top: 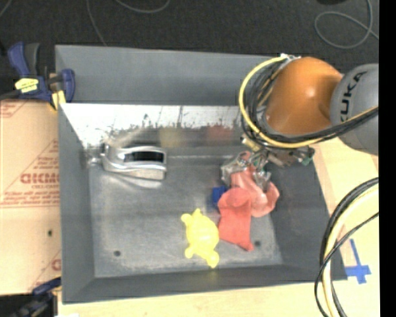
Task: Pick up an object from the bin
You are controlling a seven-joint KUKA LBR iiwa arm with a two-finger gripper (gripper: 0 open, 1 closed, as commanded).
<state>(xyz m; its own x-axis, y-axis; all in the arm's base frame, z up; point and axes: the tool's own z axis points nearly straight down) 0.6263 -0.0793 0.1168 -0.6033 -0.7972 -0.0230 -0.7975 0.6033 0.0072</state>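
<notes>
Mid-bin, one pink cloth [245, 211]; one yellow toy [201, 236], one silver tool [135, 162]

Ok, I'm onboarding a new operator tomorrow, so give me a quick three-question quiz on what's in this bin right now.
1. In the bin, which thing lies nearest the arm's tip? A) yellow toy B) pink cloth C) silver tool
2. True or false: the yellow toy touches the bin's left wall.
3. What colour is the small thing peeking out at the pink cloth's left edge?
Key: 1 B. 2 False: the yellow toy lies near the front wall, beside the cloth. 3 Blue.
</notes>
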